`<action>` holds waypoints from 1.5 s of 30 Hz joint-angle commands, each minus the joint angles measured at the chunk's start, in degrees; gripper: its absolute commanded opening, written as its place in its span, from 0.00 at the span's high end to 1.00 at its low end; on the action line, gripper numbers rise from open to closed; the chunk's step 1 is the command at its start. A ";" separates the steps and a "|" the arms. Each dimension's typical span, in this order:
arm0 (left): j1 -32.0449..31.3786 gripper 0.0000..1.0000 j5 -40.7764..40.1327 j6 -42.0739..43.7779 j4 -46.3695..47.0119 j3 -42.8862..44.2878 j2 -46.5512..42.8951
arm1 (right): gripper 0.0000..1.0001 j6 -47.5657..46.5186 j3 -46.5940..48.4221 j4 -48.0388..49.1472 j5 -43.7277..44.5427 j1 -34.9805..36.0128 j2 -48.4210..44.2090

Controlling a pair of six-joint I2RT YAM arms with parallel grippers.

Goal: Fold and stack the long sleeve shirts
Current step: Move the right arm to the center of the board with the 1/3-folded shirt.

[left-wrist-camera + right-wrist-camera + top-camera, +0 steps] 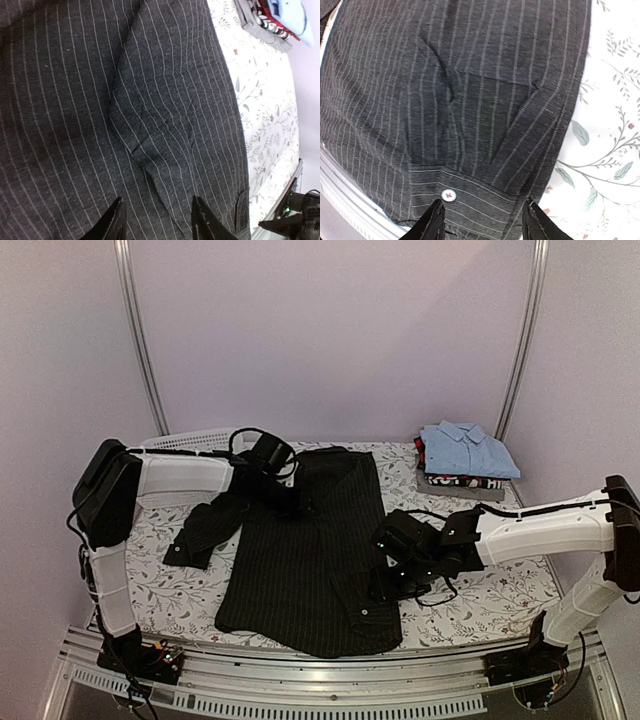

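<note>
The black pinstriped long sleeve shirt point(300, 560) lies spread on the flowered table cover, its left sleeve point(205, 525) trailing out to the left. Its right sleeve is folded in over the body, cuff and white button point(448, 194) near the front hem. My left gripper point(282, 480) hovers by the collar end, open over flat striped cloth point(159, 220). My right gripper point(392, 562) is at the shirt's right edge, open just above the cuff point(484, 222), holding nothing. A light blue shirt point(468, 448) sits folded at the back right.
The blue shirt rests on a pile of other folded garments point(458, 481). A white mesh basket point(190, 438) stands at the back left. The table's metal front rail point(300, 680) runs just below the hem. Flowered cover point(490, 595) shows to the right.
</note>
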 commanded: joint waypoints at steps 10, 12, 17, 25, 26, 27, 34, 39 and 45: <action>3.16 0.57 -0.40 1.47 0.88 -14.48 -13.94 | 0.44 1.31 -16.52 26.51 -12.83 -16.67 -5.26; 4.15 0.57 -0.05 1.28 1.01 -16.89 -16.04 | 0.44 -0.26 -15.75 28.39 -12.75 -19.79 -4.23; 5.27 0.57 -0.14 1.27 0.97 -21.04 -19.86 | 0.45 -6.51 -8.02 31.70 -13.41 -26.87 3.01; 5.83 0.58 -0.17 0.88 0.77 -24.32 -23.61 | 0.59 -12.32 14.07 33.27 -20.67 -30.82 18.28; 5.85 0.58 -0.21 0.80 0.62 -24.45 -23.84 | 0.60 -12.46 17.09 33.08 -22.23 -31.22 21.57; 5.85 0.58 -0.22 0.68 0.40 -24.52 -24.03 | 0.62 -12.26 20.62 32.96 -23.90 -31.73 23.61; 5.85 0.58 -0.56 0.26 -0.94 -25.76 -27.20 | 0.69 -7.50 33.25 32.62 -31.44 -32.92 37.56; 5.80 0.58 0.06 0.00 -1.76 -28.47 -29.73 | 0.72 -2.99 37.54 33.94 -31.86 -32.91 43.65; 5.79 0.58 0.51 -0.14 -2.68 -33.99 -33.56 | 0.75 0.53 39.04 34.40 -27.78 -33.68 49.04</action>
